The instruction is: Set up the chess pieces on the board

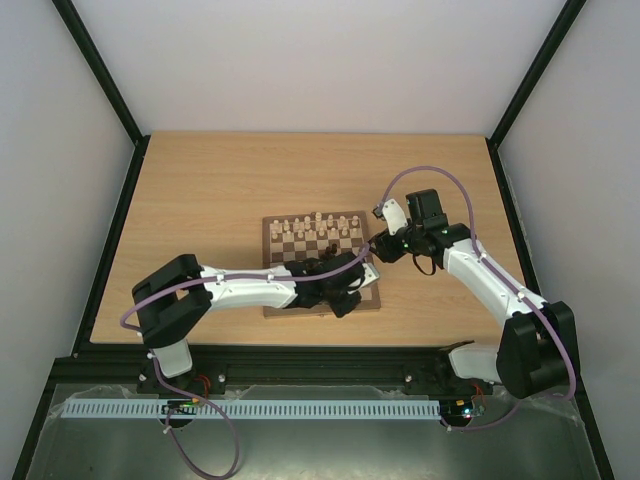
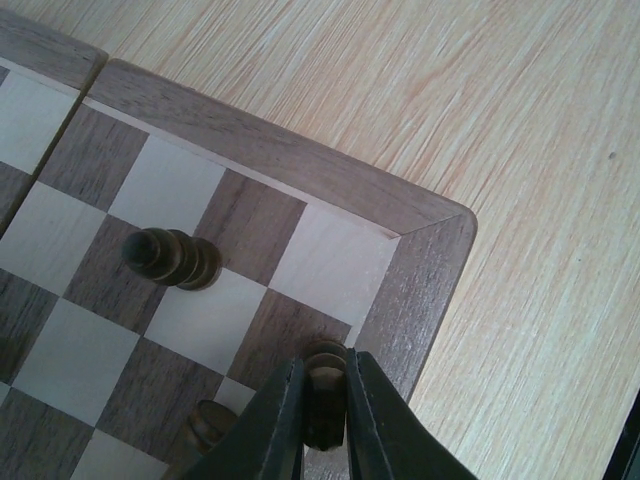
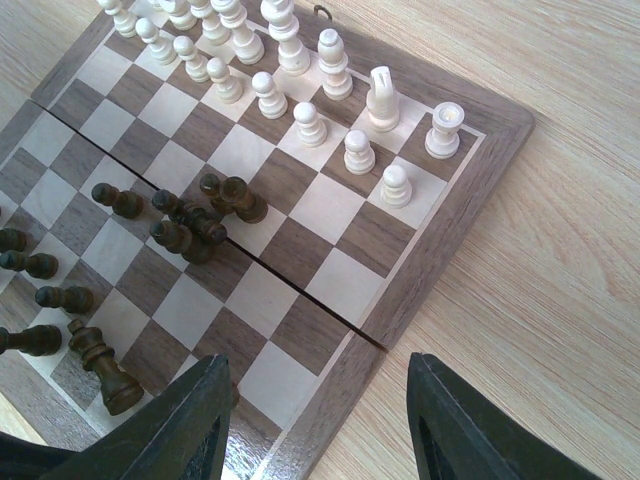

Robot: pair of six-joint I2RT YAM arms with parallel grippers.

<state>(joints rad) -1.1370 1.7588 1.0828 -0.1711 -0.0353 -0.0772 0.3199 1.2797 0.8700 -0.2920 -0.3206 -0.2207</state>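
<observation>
The board [image 1: 285, 233] lies mid-table; it also shows in the left wrist view [image 2: 420, 260] and the right wrist view [image 3: 470, 190]. Cream pieces [image 3: 312, 122] stand in two rows along its far side. Dark pieces [image 3: 190, 228] stand and lie scattered on the near half. My left gripper [image 2: 325, 395] is shut on a dark piece [image 2: 326, 368] over the board's near right corner square. Another dark piece [image 2: 172, 257] stands two squares away. My right gripper [image 3: 315, 400] is open and empty above the board's right edge.
The wooden table [image 1: 200, 190] surrounds the board, with black frame rails [image 1: 108, 250] on both sides and grey walls beyond. The left arm [image 1: 250, 288] lies across the board's near side and hides part of it.
</observation>
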